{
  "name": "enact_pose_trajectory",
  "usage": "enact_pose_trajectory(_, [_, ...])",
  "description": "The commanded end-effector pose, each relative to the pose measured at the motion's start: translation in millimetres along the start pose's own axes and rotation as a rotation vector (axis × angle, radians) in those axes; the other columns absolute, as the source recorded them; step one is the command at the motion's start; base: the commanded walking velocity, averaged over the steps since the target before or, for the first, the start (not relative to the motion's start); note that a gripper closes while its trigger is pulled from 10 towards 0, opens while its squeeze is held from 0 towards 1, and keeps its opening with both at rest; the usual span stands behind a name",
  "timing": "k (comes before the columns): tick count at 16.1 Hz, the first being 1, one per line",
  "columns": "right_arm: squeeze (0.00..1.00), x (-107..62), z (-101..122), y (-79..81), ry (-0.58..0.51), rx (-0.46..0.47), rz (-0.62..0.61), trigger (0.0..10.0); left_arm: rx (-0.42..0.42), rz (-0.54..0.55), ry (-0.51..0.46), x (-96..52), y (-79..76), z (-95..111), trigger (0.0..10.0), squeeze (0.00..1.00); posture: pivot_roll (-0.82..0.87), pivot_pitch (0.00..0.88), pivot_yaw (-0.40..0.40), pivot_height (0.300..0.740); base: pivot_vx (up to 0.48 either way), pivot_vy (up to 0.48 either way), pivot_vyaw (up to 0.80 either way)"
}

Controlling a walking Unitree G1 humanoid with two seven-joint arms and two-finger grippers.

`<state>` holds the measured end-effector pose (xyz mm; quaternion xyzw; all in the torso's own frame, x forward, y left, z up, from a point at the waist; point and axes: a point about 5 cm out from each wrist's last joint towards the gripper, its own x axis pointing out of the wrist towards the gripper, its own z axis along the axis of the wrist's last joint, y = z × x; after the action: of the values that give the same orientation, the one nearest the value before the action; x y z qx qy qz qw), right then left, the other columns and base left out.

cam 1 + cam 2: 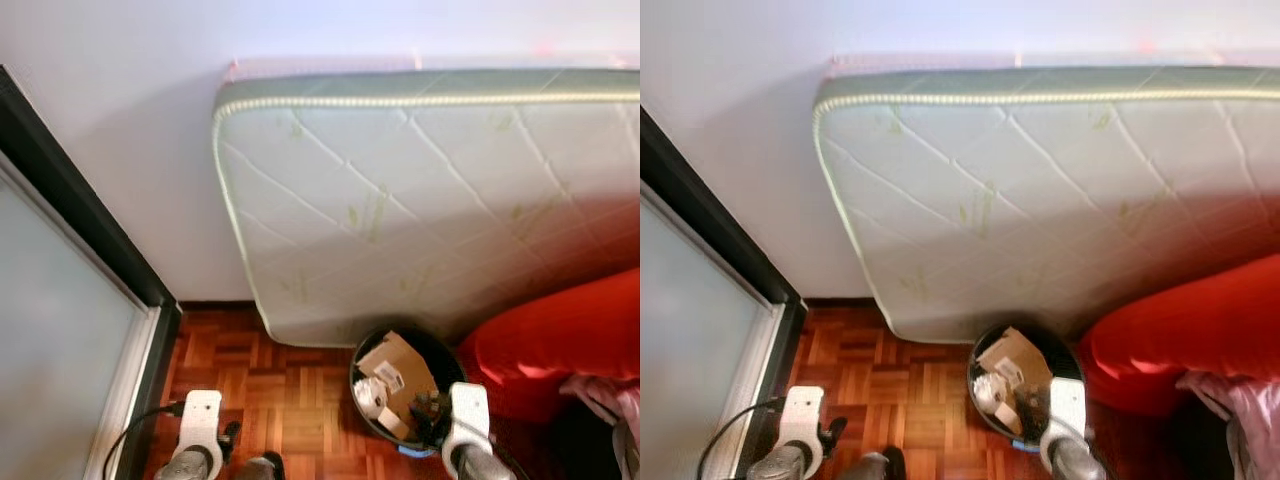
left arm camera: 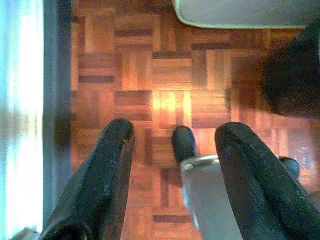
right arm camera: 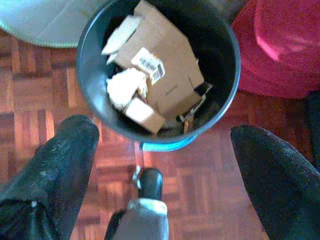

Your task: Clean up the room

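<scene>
Black bin (image 3: 227, 75) of cardboard (image 3: 165, 65) — mattress (image 1: 430, 200) behind.

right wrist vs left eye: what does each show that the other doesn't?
Right wrist alone: the right gripper's two black fingers spread wide apart with nothing between them, a barcode label on the cardboard, and a blue edge under the bin.

Left eye alone: the wall, the dark door frame with its frosted pane, and the mattress's quilted face leaning on the wall.

Both: the black bin stuffed with cardboard, parquet floor, the red cushion beside the bin.
</scene>
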<state>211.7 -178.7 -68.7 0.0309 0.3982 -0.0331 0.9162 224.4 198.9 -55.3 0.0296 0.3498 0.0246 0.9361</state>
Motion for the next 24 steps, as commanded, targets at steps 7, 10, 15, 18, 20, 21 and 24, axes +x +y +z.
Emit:
enact_pose_trajectory(7, [0.00, -28.3, -75, -30.5, 0.189, 0.019, -0.073, 10.0, -0.019, 0.036, 0.131, -7.9, 3.3, -29, 10.0, 0.00, 0.00, 0.123, 0.012, 0.740, 0.000, 0.000, 0.00])
enact_pose_trajectory(10, [0.00, -27.8, -72, -34.3, 0.174, 0.009, -0.074, 10.0, -0.023, 0.035, 0.139, -8.3, 1.6, -31, 10.0, 0.00, 0.00, 0.133, 0.004, 0.740, 0.000, 0.000, 0.00])
enact_pose_trajectory(15, [0.00, -24.7, -64, -32.8, 0.141, -0.020, -0.044, 10.0, -0.020, 0.021, 0.150, -9.4, -3.3, -35, 10.0, 0.00, -0.02, 0.142, 0.003, 0.740, 0.000, 0.000, 0.00])
enact_pose_trajectory(18, [0.00, -25.1, -66, -31.6, 0.153, -0.024, -0.049, 10.0, -0.012, 0.015, 0.166, -11.1, -5.1, -39, 10.0, 0.00, -0.02, 0.140, 0.006, 0.740, 0.000, 0.000, 0.00])
enact_pose_trajectory(20, [0.00, -26.1, -69, -31.1, 0.172, -0.039, -0.047, 10.0, -0.012, 0.014, 0.173, -11.8, -5.5, -41, 10.0, 0.00, -0.02, 0.134, 0.005, 0.740, 0.000, 0.000, 0.00])
enact_pose_trajectory(21, [0.00, -26.5, -70, -31.0, 0.178, -0.042, -0.049, 10.0, -0.011, 0.013, 0.175, -12.1, -5.3, -42, 10.0, 0.00, -0.02, 0.132, 0.005, 0.740, 0.000, 0.000, 0.00])
enact_pose_trajectory(24, [0.00, -26.3, -70, -30.4, 0.177, -0.042, -0.046, 10.0, -0.008, 0.012, 0.179, -12.9, -2.2, -43, 10.0, 0.00, -0.02, 0.126, 0.005, 0.740, 0.000, 0.000, 0.00])
